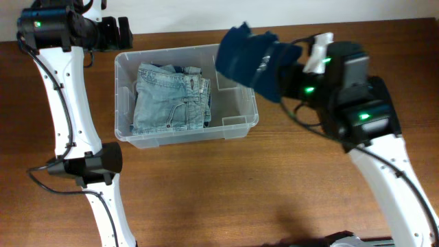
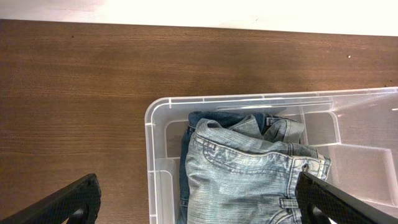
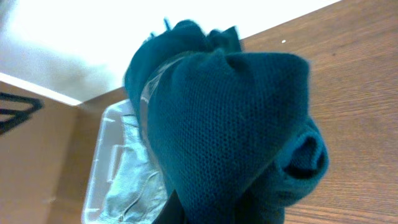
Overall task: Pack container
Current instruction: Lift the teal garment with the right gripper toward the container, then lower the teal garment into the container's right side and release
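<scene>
The container [image 1: 123,96] is a clear plastic bin at the table's back middle, holding folded light blue jeans [image 1: 171,99] in its left half. It also shows in the left wrist view [image 2: 155,143] and the right wrist view [image 3: 99,168]. My right gripper [image 1: 278,65] is shut on a dark blue knitted garment [image 1: 250,58] and holds it above the bin's right end; the cloth fills the right wrist view [image 3: 230,130] and hides the fingers. My left gripper [image 1: 123,31] is open and empty, just behind the bin's back left corner; its fingers [image 2: 199,208] straddle the bin wall and jeans [image 2: 249,174].
The brown wooden table [image 1: 226,192] runs to a pale wall at the back. The bin's right half [image 1: 236,103] shows bare moulded ribs.
</scene>
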Robot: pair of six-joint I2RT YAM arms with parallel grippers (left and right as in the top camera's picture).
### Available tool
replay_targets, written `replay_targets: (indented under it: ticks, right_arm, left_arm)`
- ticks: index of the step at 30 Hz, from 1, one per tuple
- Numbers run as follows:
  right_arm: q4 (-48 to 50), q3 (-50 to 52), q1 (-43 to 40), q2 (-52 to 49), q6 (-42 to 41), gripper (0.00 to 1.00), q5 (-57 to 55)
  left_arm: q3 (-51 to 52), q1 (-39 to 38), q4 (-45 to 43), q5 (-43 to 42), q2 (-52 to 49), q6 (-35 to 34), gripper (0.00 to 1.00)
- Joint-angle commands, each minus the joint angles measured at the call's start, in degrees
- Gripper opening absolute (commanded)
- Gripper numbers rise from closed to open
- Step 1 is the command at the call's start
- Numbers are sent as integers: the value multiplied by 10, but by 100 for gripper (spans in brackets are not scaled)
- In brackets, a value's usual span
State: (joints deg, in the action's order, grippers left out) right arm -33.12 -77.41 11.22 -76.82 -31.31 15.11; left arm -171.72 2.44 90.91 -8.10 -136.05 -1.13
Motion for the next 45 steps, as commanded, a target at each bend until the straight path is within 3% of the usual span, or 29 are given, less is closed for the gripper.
replay_targets:
  ticks: [1, 6, 9, 14, 23, 25, 26, 27, 31, 38, 40, 41, 43, 45]
  right_arm:
    - [9, -20, 116, 14, -32, 4, -214]
    - [17, -20, 223, -9, -147, 4, -414]
    - [42, -20, 258, -52, -225, 4, -474]
    - [75, -20, 260, -119, -312, 4, -461]
    - [89, -20, 264, -164, -313, 4, -377]
    - [89, -20, 270, -163, -313, 22, -367]
    - [89, -20, 271, -163, -313, 52, -354]
    - [89, -20, 271, -163, -313, 57, -341]
    - [85, -20, 271, -163, -244, 59, -297]
    - [70, -20, 268, -163, -19, 72, -289]
    - [77, -20, 259, -163, 9, 72, -288]
    - [85, -20, 251, -163, 24, 61, -288]
    - [103, -20, 234, -164, 49, 26, -280]
    - [118, -20, 222, -164, 70, 8, -258]
  left_arm:
    - [-7, 1, -2, 6, 15, 7, 99]
    - [-7, 1, -2, 6, 15, 7, 99]
    - [-7, 1, -1, 6, 15, 7, 99]
    - [-7, 1, 1, 6, 15, 7, 99]
    - [-7, 1, 0, 6, 15, 7, 100]
    - [-7, 1, 0, 6, 15, 7, 99]
    - [-7, 1, 0, 6, 15, 7, 99]
    - [-7, 1, 0, 6, 15, 7, 99]
    - [-7, 1, 0, 6, 15, 7, 99]
    - [-7, 1, 0, 6, 15, 7, 99]
    - [-7, 1, 0, 6, 15, 7, 99]
    - [-7, 1, 0, 6, 15, 7, 99]
    - [-7, 1, 0, 6, 15, 7, 99]
    - [-7, 1, 0, 6, 15, 7, 99]
